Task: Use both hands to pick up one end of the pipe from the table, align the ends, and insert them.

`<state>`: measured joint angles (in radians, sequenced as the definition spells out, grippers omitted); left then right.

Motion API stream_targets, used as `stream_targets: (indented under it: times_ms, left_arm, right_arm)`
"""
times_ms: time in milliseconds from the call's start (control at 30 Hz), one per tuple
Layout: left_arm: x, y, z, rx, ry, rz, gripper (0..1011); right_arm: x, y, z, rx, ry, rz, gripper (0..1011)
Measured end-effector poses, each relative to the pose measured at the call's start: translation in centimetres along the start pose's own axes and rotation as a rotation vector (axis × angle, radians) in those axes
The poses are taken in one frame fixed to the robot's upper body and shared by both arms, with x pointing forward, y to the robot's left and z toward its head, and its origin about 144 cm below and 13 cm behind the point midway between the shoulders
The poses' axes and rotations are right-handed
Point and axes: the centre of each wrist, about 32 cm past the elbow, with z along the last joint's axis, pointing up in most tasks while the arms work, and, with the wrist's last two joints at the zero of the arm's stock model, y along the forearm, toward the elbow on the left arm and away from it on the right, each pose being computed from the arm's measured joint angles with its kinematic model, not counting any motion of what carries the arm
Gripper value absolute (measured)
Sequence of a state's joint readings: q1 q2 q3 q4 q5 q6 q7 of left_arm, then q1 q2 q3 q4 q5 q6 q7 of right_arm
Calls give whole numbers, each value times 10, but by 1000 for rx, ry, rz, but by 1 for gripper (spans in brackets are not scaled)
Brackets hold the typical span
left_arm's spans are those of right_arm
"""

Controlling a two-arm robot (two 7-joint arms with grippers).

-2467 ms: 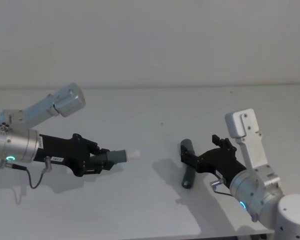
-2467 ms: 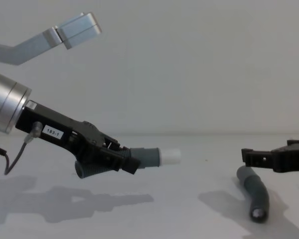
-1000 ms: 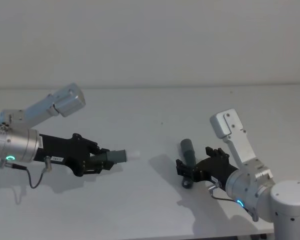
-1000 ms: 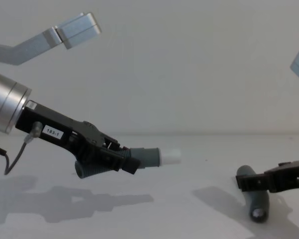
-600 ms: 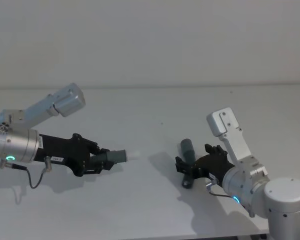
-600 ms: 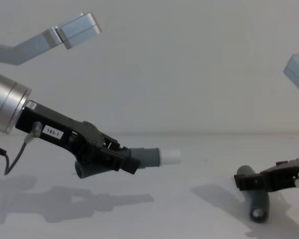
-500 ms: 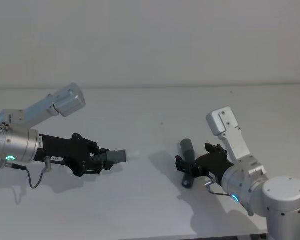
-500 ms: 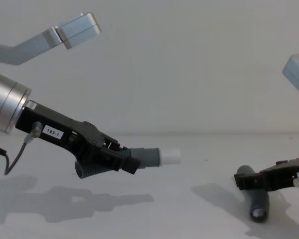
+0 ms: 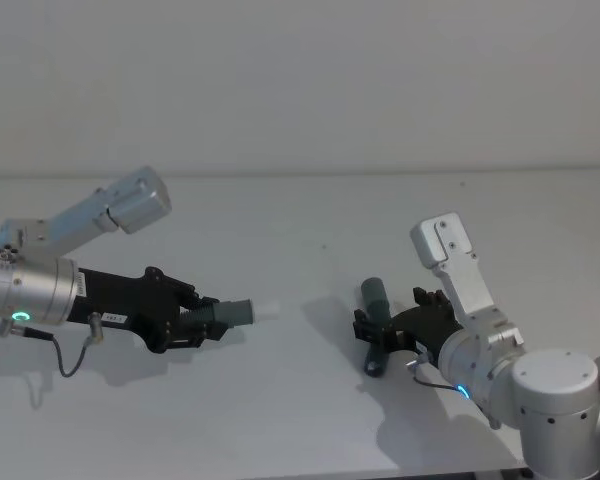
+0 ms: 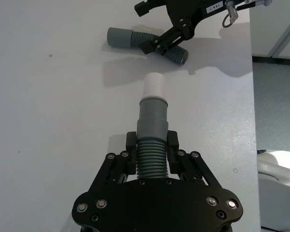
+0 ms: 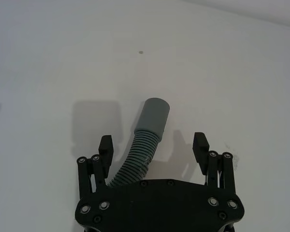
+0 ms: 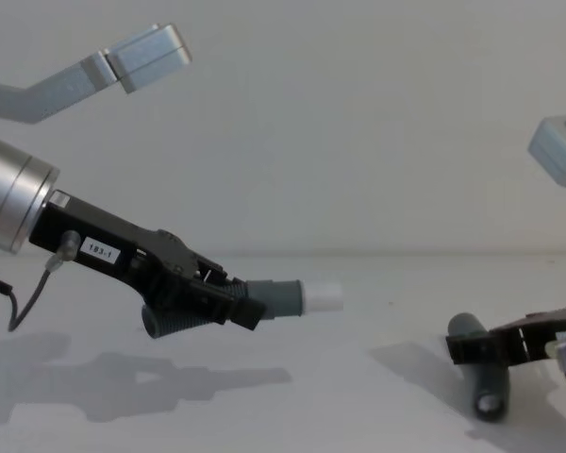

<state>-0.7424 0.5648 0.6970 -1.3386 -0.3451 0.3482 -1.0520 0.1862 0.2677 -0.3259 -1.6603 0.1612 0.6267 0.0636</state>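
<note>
My left gripper hangs above the table on the left, shut on the ribbed middle of one grey pipe piece. That piece's white plug end points toward the right. The other pipe piece lies on the table at the right, its open grey cuff pointing away from me. My right gripper is low over it and open. One of its fingers stands on each side of the ribbed part, and neither touches it.
A plain pale wall stands behind the table's far edge. The table's near edge runs just below my right arm. Bare surface lies between the two pipe pieces.
The right gripper has come down and shifted slightly left, from just above the lying pipe piece to astride it. The left gripper and its pipe piece have not moved.
</note>
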Motion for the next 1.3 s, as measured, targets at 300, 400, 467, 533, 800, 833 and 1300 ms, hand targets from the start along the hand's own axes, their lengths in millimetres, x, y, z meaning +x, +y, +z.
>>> stream_targets:
  times_ms: [300, 400, 467, 533, 800, 833, 1300]
  left_arm:
    - [0, 0, 0, 0, 0, 0, 327]
    - [0, 0, 0, 0, 0, 0, 327]
    - [0, 0, 0, 0, 0, 0, 327]
    - [0, 0, 0, 0, 0, 0, 327]
    - [0, 0, 0, 0, 0, 0, 327]
    - [0, 0, 0, 0, 0, 0, 327]
    - [0, 0, 0, 0, 0, 0, 327]
  right_arm:
    - [-1, 3, 2, -32, 23, -13, 1002]
    - [-2, 3, 3, -43, 28, -12, 1001]
    - [-2, 4, 4, -48, 32, -11, 1002]
    - [-3, 4, 5, -50, 34, -10, 1002]
    - [-4, 5, 7, -61, 41, 1, 797]
    - [-4, 5, 7, -62, 41, 2, 782]
    - [-5, 1, 5, -81, 49, 38, 335]
